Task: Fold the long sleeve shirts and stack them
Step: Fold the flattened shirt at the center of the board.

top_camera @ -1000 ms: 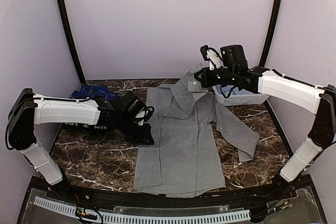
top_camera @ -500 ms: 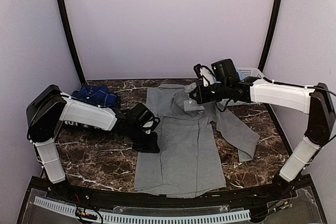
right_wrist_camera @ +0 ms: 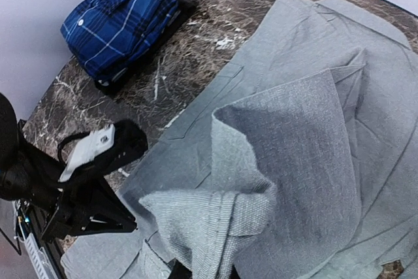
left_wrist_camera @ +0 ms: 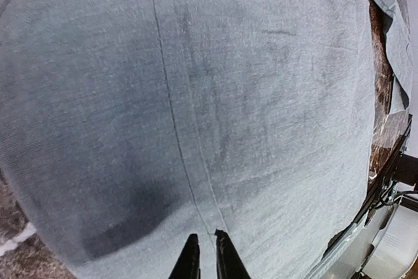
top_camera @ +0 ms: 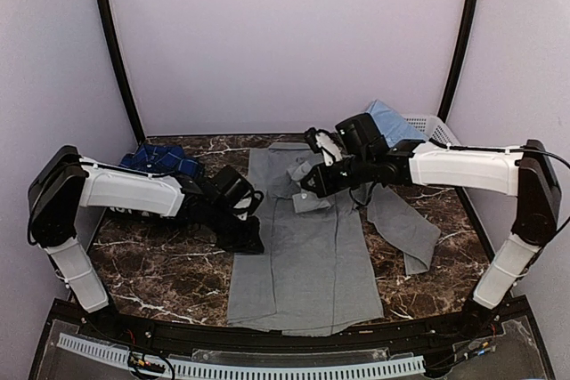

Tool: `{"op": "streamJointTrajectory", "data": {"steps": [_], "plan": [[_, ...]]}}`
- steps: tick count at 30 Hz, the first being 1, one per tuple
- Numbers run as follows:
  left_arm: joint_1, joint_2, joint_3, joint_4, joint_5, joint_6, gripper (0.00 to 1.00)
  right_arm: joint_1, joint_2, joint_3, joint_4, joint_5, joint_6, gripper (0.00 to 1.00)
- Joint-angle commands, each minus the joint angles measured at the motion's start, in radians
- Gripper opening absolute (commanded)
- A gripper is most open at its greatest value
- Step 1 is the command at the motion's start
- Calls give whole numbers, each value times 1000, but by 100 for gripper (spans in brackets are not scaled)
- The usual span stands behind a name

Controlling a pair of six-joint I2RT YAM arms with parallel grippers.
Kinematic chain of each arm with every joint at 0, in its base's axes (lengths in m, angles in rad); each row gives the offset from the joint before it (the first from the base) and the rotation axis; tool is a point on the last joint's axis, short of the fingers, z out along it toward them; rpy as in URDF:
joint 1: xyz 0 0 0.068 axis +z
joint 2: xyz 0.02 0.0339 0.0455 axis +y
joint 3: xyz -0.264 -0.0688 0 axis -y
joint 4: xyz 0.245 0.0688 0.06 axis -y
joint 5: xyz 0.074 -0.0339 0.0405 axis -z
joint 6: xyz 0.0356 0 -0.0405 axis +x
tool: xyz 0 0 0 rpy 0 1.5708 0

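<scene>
Three shirts in view. Navy plaid shirt (top_camera: 160, 162) sits folded at the far-left back of the marble table (top_camera: 151, 282). Left gripper (top_camera: 245, 239) is down at the left edge of the grey shirt (top_camera: 303, 264), jaws almost together with a sliver between them; whether it pinches cloth, cannot tell. Grey shirt lies flat mid-table, hem toward the arms. Right gripper (top_camera: 307, 186) is clenched on a fold of the grey shirt, lifted over its chest. Light blue shirt (top_camera: 387, 119) sits in the white basket (top_camera: 436, 131), far right.

Bare worktop (top_camera: 151, 278) lies open at near left; the grey shirt (top_camera: 303, 264) covers the middle, a folded plaid shirt (top_camera: 160, 162) the far-left corner, a basket (top_camera: 436, 129) the far right.
</scene>
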Motion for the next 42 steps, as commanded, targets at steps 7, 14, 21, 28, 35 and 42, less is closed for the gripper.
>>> {"op": "streamJointTrajectory", "data": {"steps": [7,14,21,28,35,42], "plan": [[89,-191,-45,-84,-106,-37,9,120,117,31,79,-127,104,0],[108,-210,-81,-70,-99,-32,9,184,222,88,78,-162,119,0],[110,-213,-107,-46,-84,-34,9,202,261,103,96,-179,143,0],[113,-212,-114,-38,-78,-30,9,223,285,113,94,-195,149,0],[115,-216,-122,-42,-84,-31,9,240,311,123,73,-210,134,3],[115,-230,-144,-66,-114,-32,9,244,294,120,12,-216,86,32]]}}
